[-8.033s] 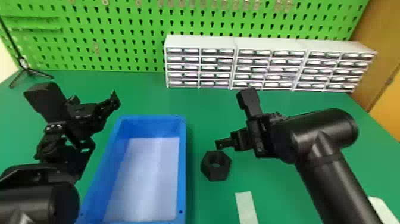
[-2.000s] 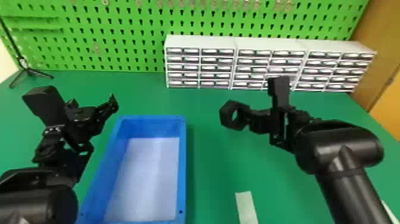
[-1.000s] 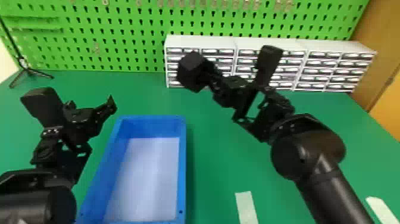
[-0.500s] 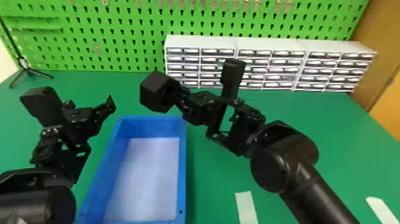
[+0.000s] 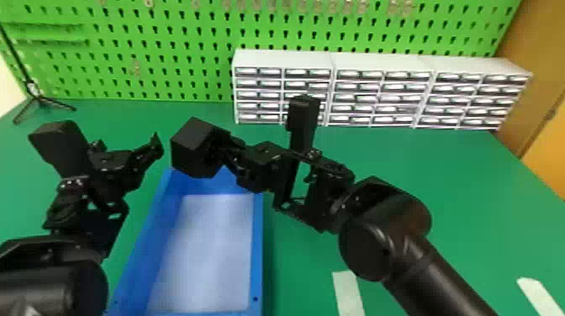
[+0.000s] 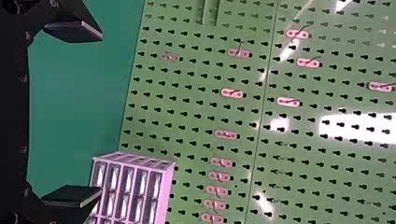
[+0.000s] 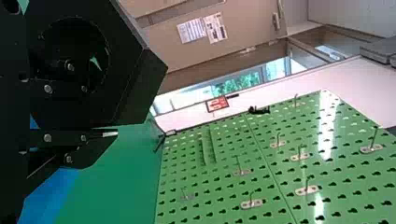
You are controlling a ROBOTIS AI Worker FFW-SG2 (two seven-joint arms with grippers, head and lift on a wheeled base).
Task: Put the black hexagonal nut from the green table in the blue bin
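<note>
My right gripper [image 5: 229,153] holds the black hexagonal nut [image 5: 191,145] above the far end of the blue bin [image 5: 257,252]. In the right wrist view the nut [image 7: 140,79] sits at my right gripper's fingers [image 7: 100,135], one finger through its hole and one outside it. My left gripper [image 5: 128,147] is parked left of the bin, close to the nut's left side. In the left wrist view my left gripper [image 6: 72,114] has its two fingers wide apart with nothing between them.
White drawer cabinets [image 5: 382,88] line the back of the green table [image 5: 471,210], before a green pegboard [image 5: 168,50]. A black tripod stand [image 5: 40,98] is at the far left. White tape strips [image 5: 348,294] lie on the table to the right of the bin.
The nut was on the table, then was lifted in my right gripper and carried left to over the bin's far end. The left arm has barely moved.
</note>
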